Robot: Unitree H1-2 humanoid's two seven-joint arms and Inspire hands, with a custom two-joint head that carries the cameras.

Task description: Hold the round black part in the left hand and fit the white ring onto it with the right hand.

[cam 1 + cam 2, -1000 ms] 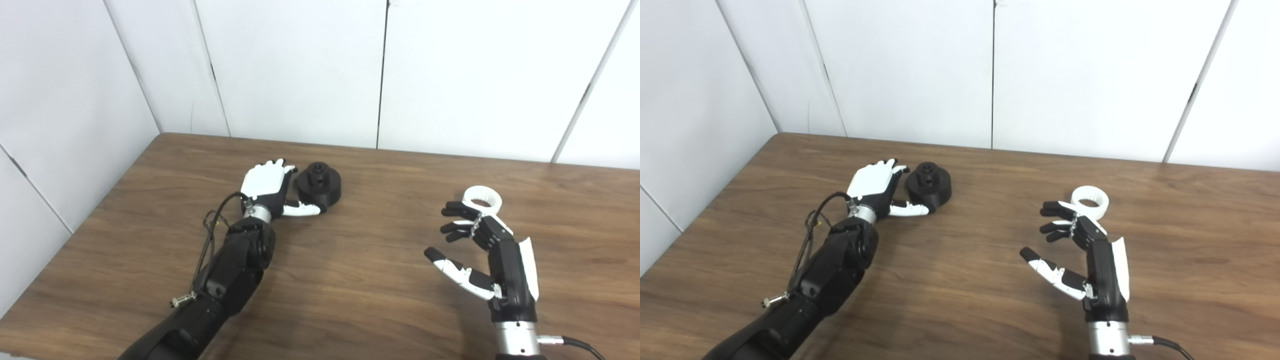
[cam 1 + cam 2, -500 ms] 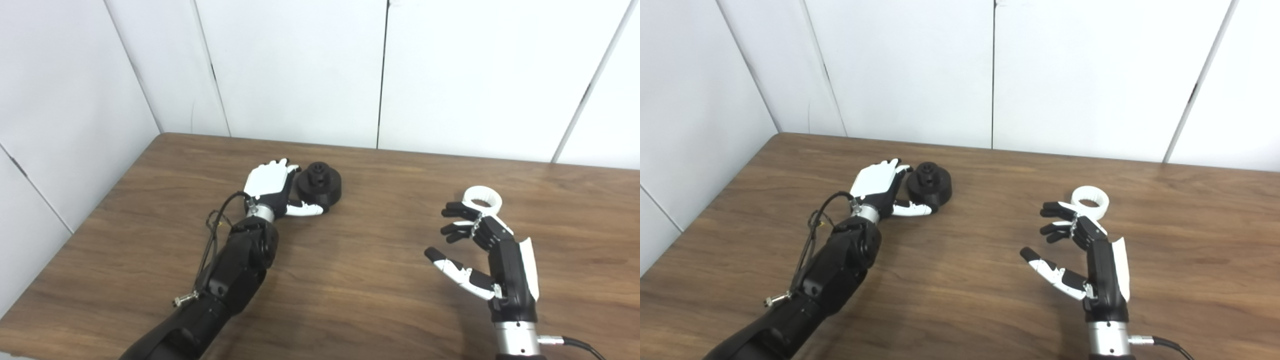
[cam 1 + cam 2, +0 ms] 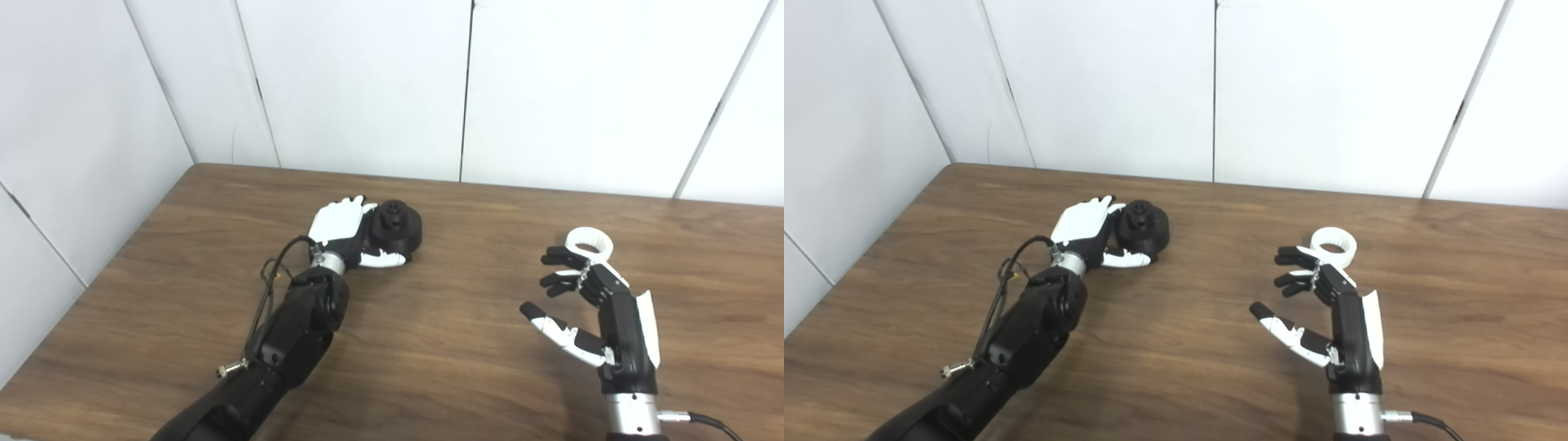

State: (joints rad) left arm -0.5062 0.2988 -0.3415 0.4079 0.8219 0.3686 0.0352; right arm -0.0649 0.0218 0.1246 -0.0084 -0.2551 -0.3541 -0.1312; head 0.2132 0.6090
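- Left eye view shows the left hand [image 3: 343,229] in the middle-left of the frame, wrapped partway around the round black part [image 3: 398,228] — fingers against its left side, thumb along its near edge. The part appears to rest on the table [image 3: 429,343] rather than being lifted, so I judge the grasp as forming, not finished; whether the fingers have fully closed I cannot tell.
- The white ring [image 3: 589,241] lies flat on the table at the right of the frame, untouched. The right hand [image 3: 591,312] hovers just below it in the picture, fingers spread and curled, thumb out to the left, holding nothing.
- Done so far, as I read it: little beyond the left hand reaching its part. Left to do: secure and lift the black part, pick up the ring, bring the two together, seat the ring.
- Room to move: a wide bare stretch of wood lies between the two hands in the frame's centre — ample for the meeting.
- Edges: the black part sits in the upper half of the tabletop, yet apart from the white wall panels [image 3: 367,86]; the ring is well clear of the back edge too.
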